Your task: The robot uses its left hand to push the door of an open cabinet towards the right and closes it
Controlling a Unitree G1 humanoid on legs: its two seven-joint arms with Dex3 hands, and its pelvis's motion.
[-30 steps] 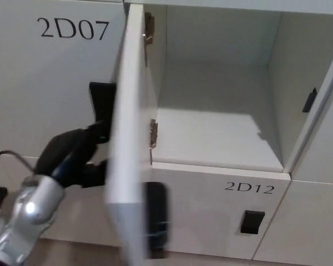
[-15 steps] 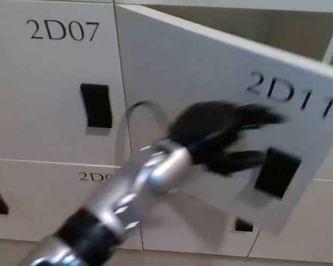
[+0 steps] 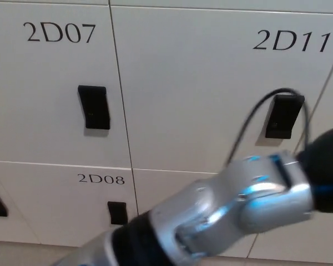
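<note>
Up in the top right part of the cabinet wall, the door (image 3: 211, 94) marked 2D11 sits flat and shut, level with the doors around it. Its black handle (image 3: 283, 116) is near its right edge. The robot's left arm (image 3: 222, 216) comes up from the bottom left corner and crosses the lower part of this door. The left hand (image 3: 328, 172) is only a dark shape at the right edge of the view, just below and to the right of the handle. Most of it is cut off, so I cannot tell if its fingers are apart or together, or if it touches the door. A thin black cable (image 3: 255, 119) loops up from the arm and passes in front of the handle.

Thin lines show where the door meets its neighbours. To the left is door 2D07 (image 3: 55, 83) with its own black handle (image 3: 94, 107). Below that is door 2D08 (image 3: 72, 205).
</note>
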